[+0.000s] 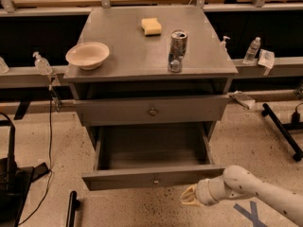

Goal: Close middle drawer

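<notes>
The middle drawer [154,176] of the grey cabinet is pulled far out, its long shallow tray empty, its low front panel with a small round knob [155,180] facing me. My gripper [188,196] sits low in front of the drawer's front panel, right of the knob and just below the panel's lower edge. The white arm [255,188] reaches in from the lower right. The taller top drawer [151,110] above is slightly open.
On the cabinet top [132,56] stand a beige bowl [88,55], a yellow sponge [151,26] and a metal can [177,50]. Bottles [252,50] sit on side shelves. A black stand [8,174] is at the left, a black frame [284,131] at the right.
</notes>
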### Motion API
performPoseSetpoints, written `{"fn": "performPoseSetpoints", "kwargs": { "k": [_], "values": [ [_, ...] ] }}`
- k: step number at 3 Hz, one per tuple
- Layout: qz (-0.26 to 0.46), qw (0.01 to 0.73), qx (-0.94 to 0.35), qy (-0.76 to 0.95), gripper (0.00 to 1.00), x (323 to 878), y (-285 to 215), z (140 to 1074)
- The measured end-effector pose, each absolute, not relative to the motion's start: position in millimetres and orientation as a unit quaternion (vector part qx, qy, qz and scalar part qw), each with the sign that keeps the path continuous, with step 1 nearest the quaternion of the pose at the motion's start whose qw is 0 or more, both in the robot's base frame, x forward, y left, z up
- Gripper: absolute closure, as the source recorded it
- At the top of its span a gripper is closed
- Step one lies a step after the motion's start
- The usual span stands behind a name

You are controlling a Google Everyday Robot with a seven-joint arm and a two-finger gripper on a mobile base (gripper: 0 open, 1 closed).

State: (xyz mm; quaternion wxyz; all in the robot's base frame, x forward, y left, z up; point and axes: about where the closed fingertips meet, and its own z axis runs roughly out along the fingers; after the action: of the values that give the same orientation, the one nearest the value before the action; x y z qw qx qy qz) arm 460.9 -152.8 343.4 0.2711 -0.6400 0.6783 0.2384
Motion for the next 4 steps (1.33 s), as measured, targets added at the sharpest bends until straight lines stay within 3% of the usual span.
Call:
{"fn": "performPoseSetpoints", "kwargs": {
  "k": [4],
  "values": [
    [0.158,0.299,-0.603,0.722,1.00,550,-169,333]
  ]
}}
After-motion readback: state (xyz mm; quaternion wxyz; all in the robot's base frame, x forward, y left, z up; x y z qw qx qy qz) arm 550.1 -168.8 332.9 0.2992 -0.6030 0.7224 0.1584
